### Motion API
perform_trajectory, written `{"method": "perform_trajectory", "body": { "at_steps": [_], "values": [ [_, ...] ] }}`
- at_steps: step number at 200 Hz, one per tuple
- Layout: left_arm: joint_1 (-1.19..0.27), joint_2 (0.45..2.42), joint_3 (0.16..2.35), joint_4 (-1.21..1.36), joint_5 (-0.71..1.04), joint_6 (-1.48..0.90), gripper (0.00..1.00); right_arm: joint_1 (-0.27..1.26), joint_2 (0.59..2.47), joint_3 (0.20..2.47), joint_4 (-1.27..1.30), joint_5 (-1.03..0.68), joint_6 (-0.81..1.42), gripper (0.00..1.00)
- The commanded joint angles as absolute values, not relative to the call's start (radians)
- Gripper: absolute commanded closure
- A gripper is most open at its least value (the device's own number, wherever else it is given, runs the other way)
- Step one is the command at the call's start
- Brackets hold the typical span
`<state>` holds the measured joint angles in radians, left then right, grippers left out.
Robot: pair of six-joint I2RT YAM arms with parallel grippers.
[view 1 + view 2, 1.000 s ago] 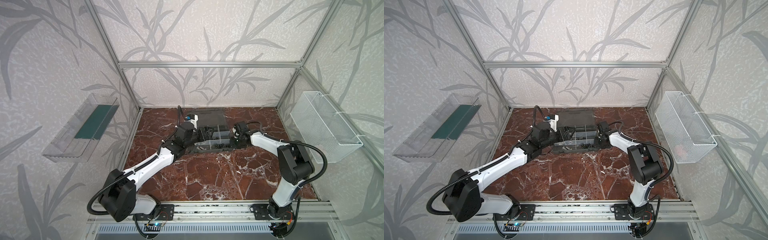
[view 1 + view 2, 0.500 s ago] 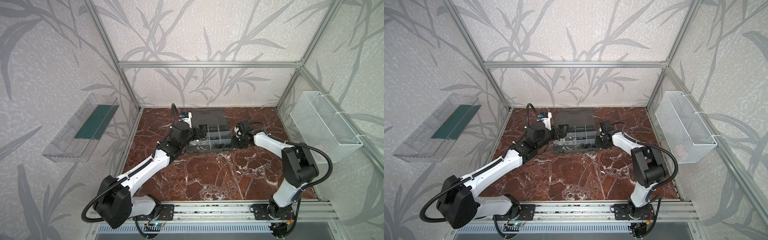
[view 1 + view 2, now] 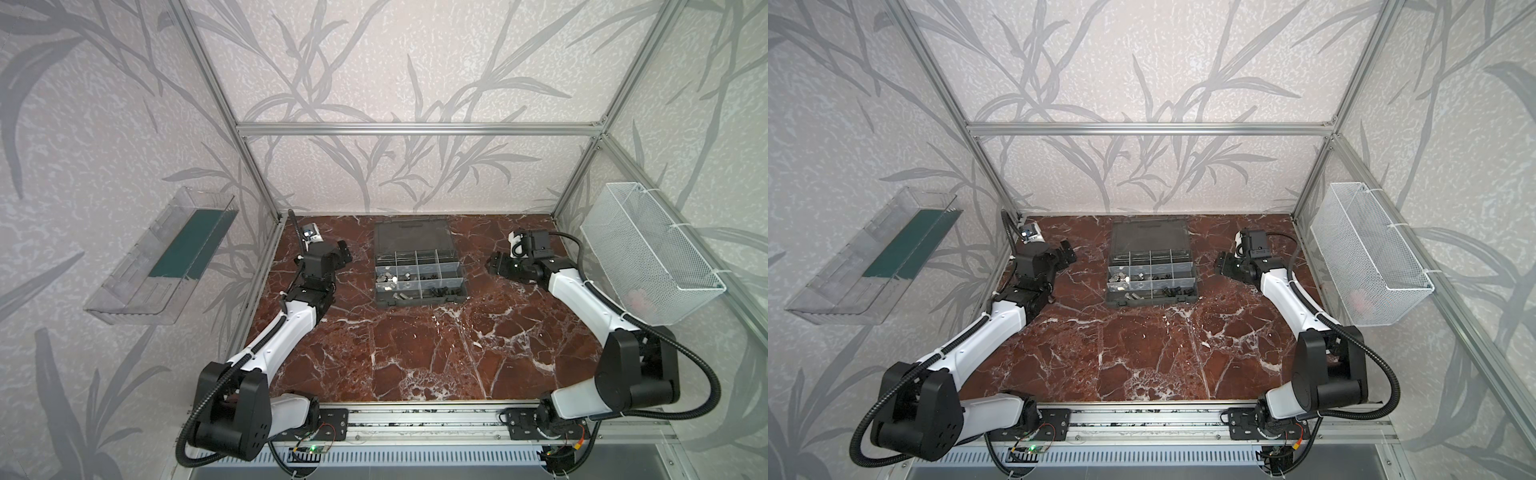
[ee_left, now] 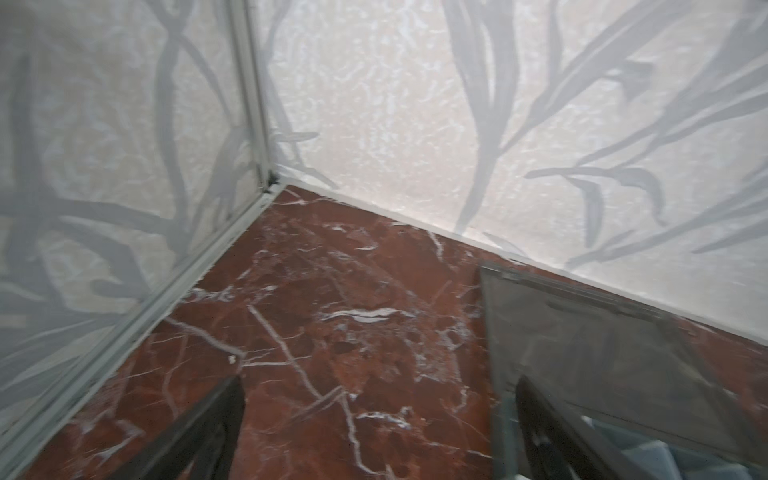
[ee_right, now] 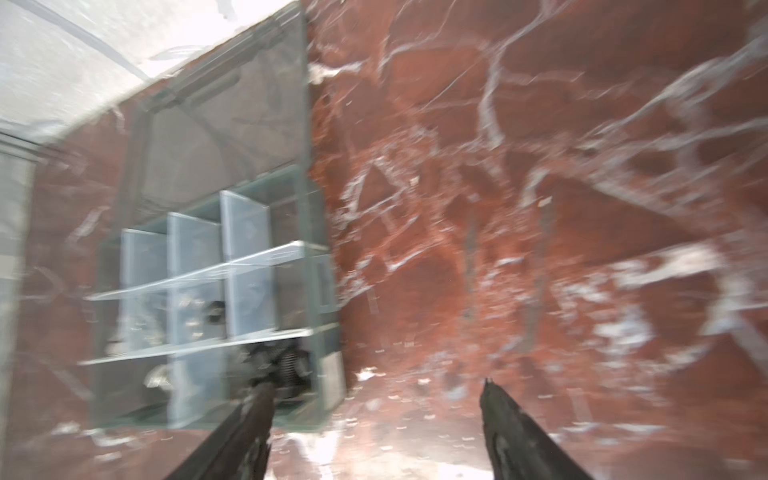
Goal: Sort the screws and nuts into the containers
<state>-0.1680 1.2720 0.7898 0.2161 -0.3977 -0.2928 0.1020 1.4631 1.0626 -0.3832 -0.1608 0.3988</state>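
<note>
The dark grey organizer case [image 3: 420, 301] [image 3: 1152, 300] lies open at the back middle of the marble floor, its smoky lid [image 3: 411, 235] flat behind it. Its containers, divided by whitish walls [image 5: 245, 232], hold the screws and nuts: silver pieces [image 3: 388, 279] to the left, black nuts [image 3: 441, 291] [image 5: 286, 365] to the right. My left gripper [image 3: 345, 252] [image 3: 1068, 251] [image 4: 380, 382] stands open left of the case, over bare floor beside the lid [image 4: 582, 332]. My right gripper [image 3: 492, 264] [image 3: 1221, 264] [image 5: 376, 384] is open right of the case, nothing between its fingers.
A white wire-mesh basket [image 3: 648, 253] hangs on the right wall and a clear plastic tray [image 3: 162, 257] on the left wall. Aluminium posts stand at the back corners [image 4: 253, 104]. The arms' base rail [image 3: 419, 424] runs along the front edge.
Both grippers have drawn back from the case to either side. The right gripper, shut at the case's right edge a second ago, has opened. The case sits where it was.
</note>
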Motion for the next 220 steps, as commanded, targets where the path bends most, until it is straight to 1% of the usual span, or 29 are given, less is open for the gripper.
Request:
{"method": "perform_trajectory", "body": {
  "at_steps": [1, 7, 48, 72, 88, 105, 122, 141, 165, 178, 198, 204, 220],
  "values": [
    [-0.127, 1.313, 0.779, 0.276, -0.556, -0.172, 0.01, 0.065, 1.438, 1.011, -0.332, -0.056, 0.378, 0.06],
    [-0.12, 1.333, 0.779, 0.271, -0.578, -0.161, 0.01, 0.055, 1.44, 1.003, -0.321, -0.035, 0.377, 0.0],
    [-0.097, 1.492, 0.787, 0.289, -0.704, -0.077, 0.01, 0.033, 1.485, 0.957, -0.273, 0.155, 0.355, 0.01],
    [-0.097, 1.559, 0.787, 0.282, -0.709, -0.07, 0.01, 0.031, 1.512, 0.918, -0.22, 0.226, 0.333, 0.01],
    [-0.096, 1.619, 0.815, 0.239, -0.76, -0.115, 0.01, 0.03, 1.517, 0.878, -0.155, 0.28, 0.322, 0.01],
    [-0.096, 1.67, 0.817, 0.255, -0.742, -0.107, 0.01, 0.03, 1.51, 0.825, -0.068, 0.333, 0.305, 0.01],
    [-0.096, 1.688, 0.785, 0.327, -0.718, -0.104, 0.01, 0.031, 1.487, 0.756, 0.05, 0.335, 0.263, 0.01],
    [-0.097, 1.689, 0.769, 0.358, -0.691, -0.082, 0.01, 0.039, 1.453, 0.643, 0.272, 0.286, 0.188, 0.01],
    [-0.108, 1.651, 0.691, 0.472, -0.656, -0.051, 0.01, 0.067, 1.442, 0.576, 0.399, 0.315, 0.125, 0.01],
    [-0.11, 1.625, 0.639, 0.547, -0.636, -0.04, 0.01, 0.089, 1.448, 0.534, 0.486, 0.325, 0.078, 0.01],
    [-0.111, 1.587, 0.555, 0.671, -0.611, -0.033, 0.01, 0.14, 1.469, 0.437, 0.748, 0.357, -0.014, 0.01],
    [-0.108, 1.578, 0.532, 0.705, -0.611, -0.036, 0.01, 0.153, 1.479, 0.404, 0.84, 0.338, -0.045, 0.01],
    [-0.094, 1.561, 0.503, 0.737, -0.597, -0.055, 0.01, 0.175, 1.523, 0.359, 0.965, 0.298, -0.085, 0.01]
  ]
}}
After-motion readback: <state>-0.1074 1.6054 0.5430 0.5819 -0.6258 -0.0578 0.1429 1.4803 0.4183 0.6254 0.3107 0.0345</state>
